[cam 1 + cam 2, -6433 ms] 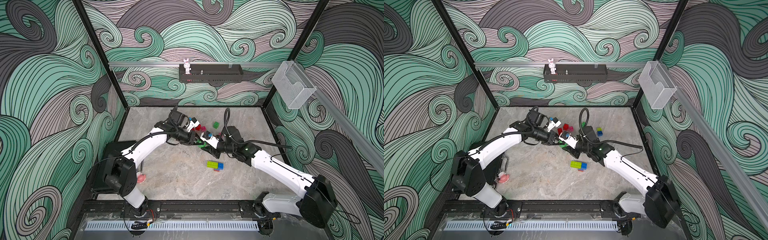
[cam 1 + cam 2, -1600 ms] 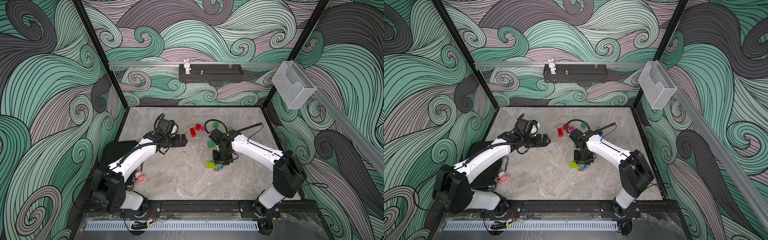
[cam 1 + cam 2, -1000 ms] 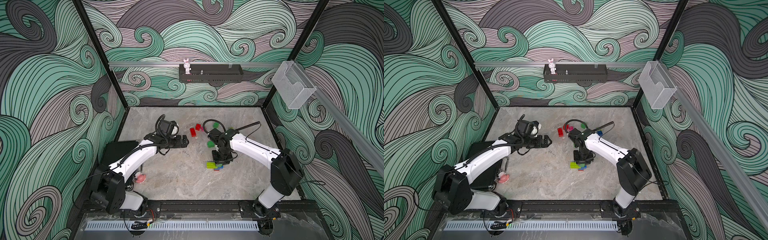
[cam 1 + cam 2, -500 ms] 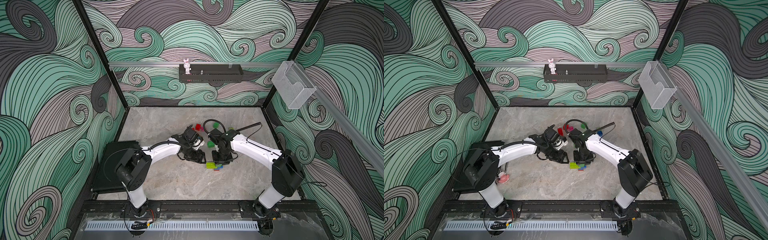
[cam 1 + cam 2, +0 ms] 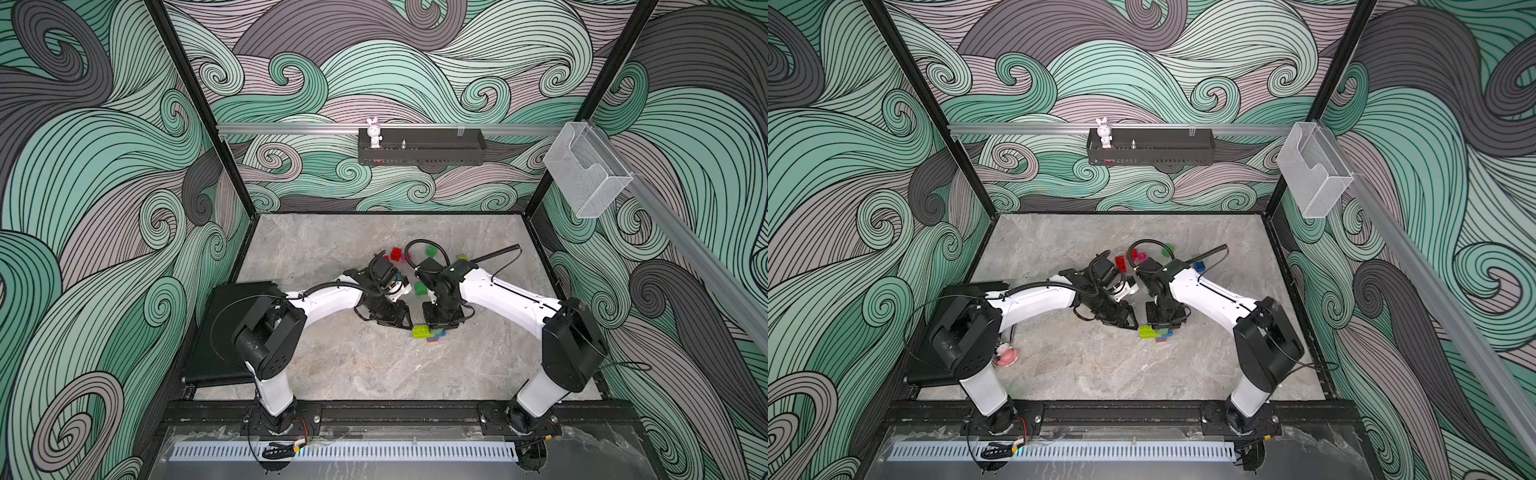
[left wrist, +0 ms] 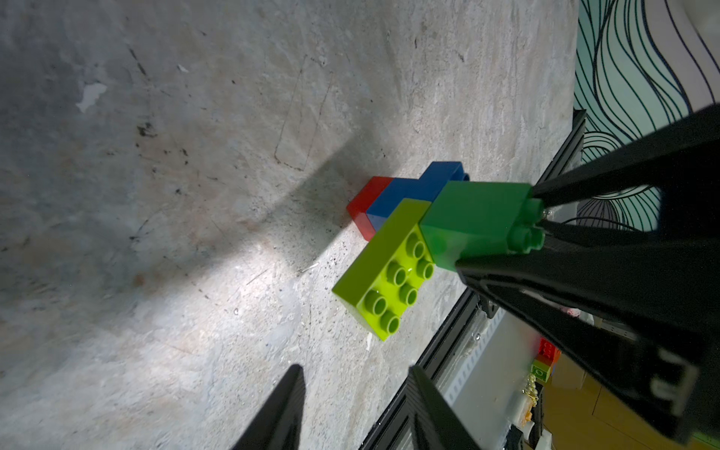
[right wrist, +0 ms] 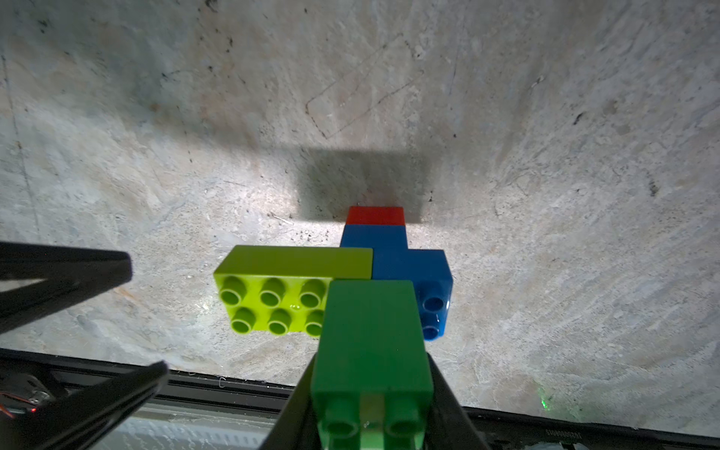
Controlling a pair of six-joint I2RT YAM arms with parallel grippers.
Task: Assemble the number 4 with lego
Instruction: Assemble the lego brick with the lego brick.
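Green brick stands atop one end of lime brick, seemingly pressed on; blue brick and red brick adjoin.

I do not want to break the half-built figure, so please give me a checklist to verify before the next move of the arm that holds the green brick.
1. Right gripper, jaws shut on the dark green plastic brick: ok.
2. That brick covers the end studs of the lime plastic brick: ok.
3. It is pressed fully home: cannot tell.
4. Left gripper, jaws open and empty: ok.
5. Left gripper braces the lime brick: not ok, it is apart.
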